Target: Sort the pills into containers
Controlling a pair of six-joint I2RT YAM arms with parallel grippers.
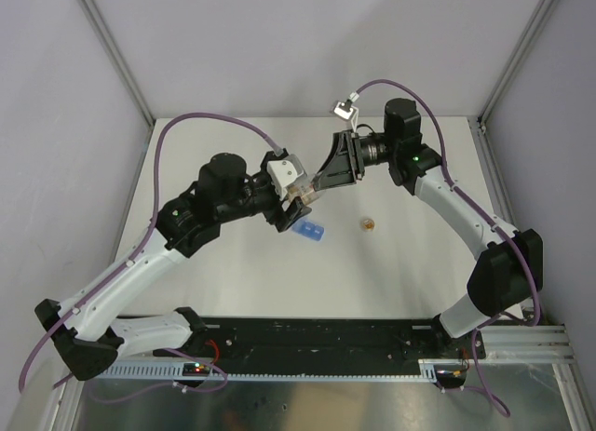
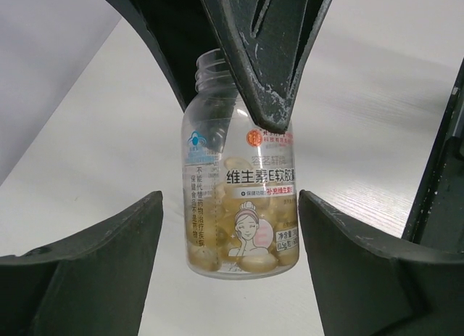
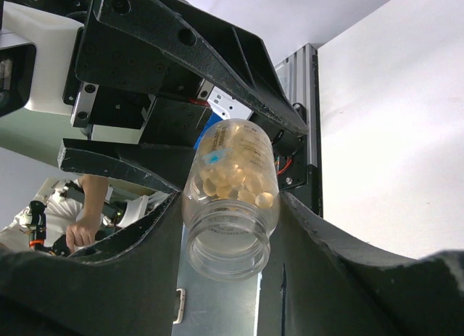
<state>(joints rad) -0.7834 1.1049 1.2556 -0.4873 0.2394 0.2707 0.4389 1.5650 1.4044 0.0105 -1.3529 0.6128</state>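
**Top view.** One white, smooth bench. Above its middle, left fingers and right fingers, tip to tip around one clear bottle. One pill box, light-blue plastic, a short rectangular strip, lying on the bench just near of the fingertips; compartments too small to count. One small amber object on the bench to the right of the pill box, apart from it; kind not discernible.

**Left wrist view.** One clear bottle, cylindrical, transparent plastic, with a threaded neck and no cap. One printed label with red and black text and a drawn face. Glossy yellow oval capsules heaped inside, too many and too overlapped to count. Right fingers, black and wedge-shaped, clamped at the neck. Left fingers, two matte black pads, spread wide on either side of the bottle with bench showing in a gap only on the left, the right pad up against the bottle's side.

**Right wrist view.** Same clear bottle, open mouth toward the camera, with capsules piled at its far end. Right fingers closed against both sides of it. One person in the background, lower left.
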